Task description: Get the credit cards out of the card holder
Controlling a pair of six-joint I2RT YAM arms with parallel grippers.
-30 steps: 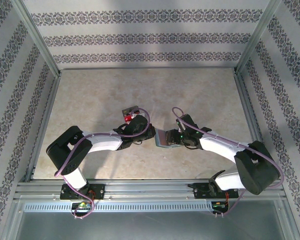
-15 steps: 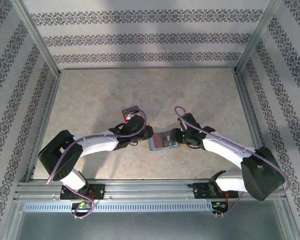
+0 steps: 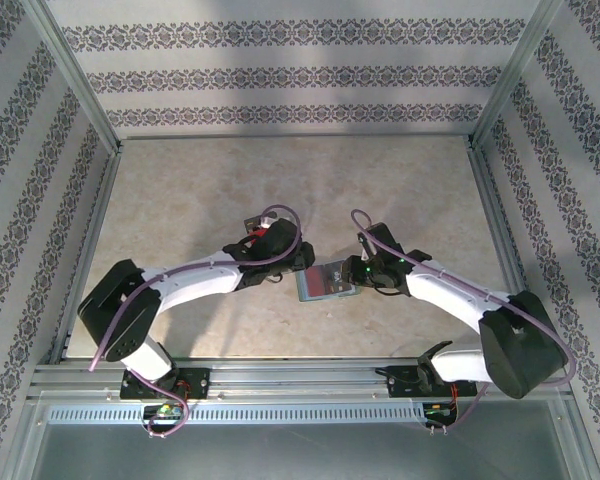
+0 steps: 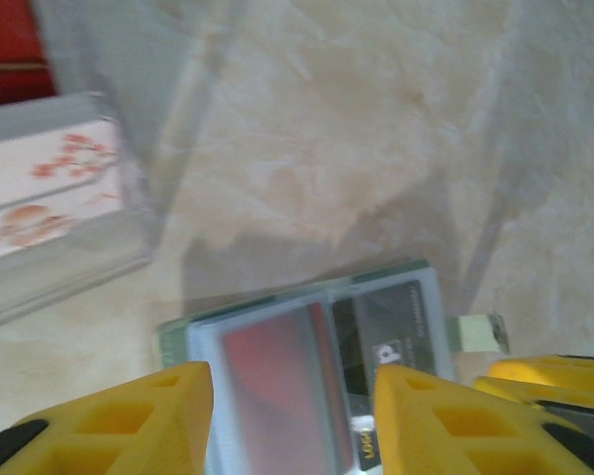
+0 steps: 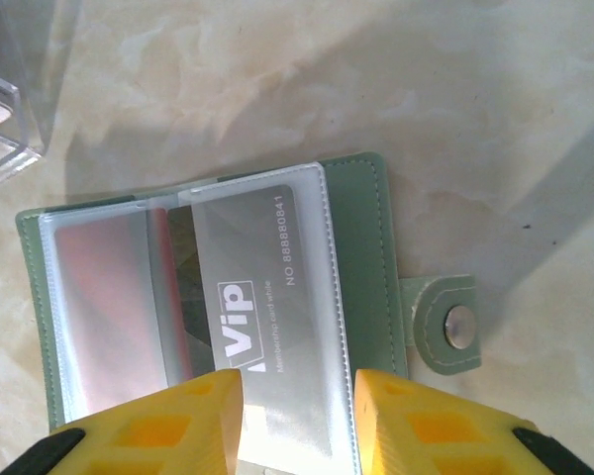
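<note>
The left gripper (image 4: 289,391) has its blocky yellow fingers (image 4: 129,421) parted to a middling gap with nothing clamped between them. The near end of the card holder (image 4: 312,341) lies below that gap, and I cannot tell whether the tips touch it. The right gripper (image 5: 299,396) is likewise partway apart over the holder's near edge, its gap above the grey card (image 5: 262,282). Contact there cannot be judged either.

The card holder lies unfolded and flat on the bench (image 5: 475,99). It is a soft, leather-like, pale teal-green rectangle with rounded corners, and glossy clear sleeves cover its inner face. Under the left sleeve sits a reddish card (image 5: 104,297), dulled by the plastic. Under the right sleeve is the grey card, thin and stiff, printed "Vip" with a number along one edge. A dark strip (image 5: 181,287) shows between the two. A small tab (image 5: 444,327) with a round metal snap juts from the holder's right side.

Beyond the holder, up to the left and apart from it, stands a clear hard plastic tray (image 4: 89,237) with straight walls. It holds something red (image 4: 10,49) and a white piece with a reddish floral print (image 4: 49,178).

The bench is smooth, pale beige and marbled. From above, the left arm (image 3: 195,282) and the right arm (image 3: 450,295) bend in from the near edge, and their grippers meet at mid-bench on either side of the holder. Patterned walls (image 3: 280,75) close the far side.
</note>
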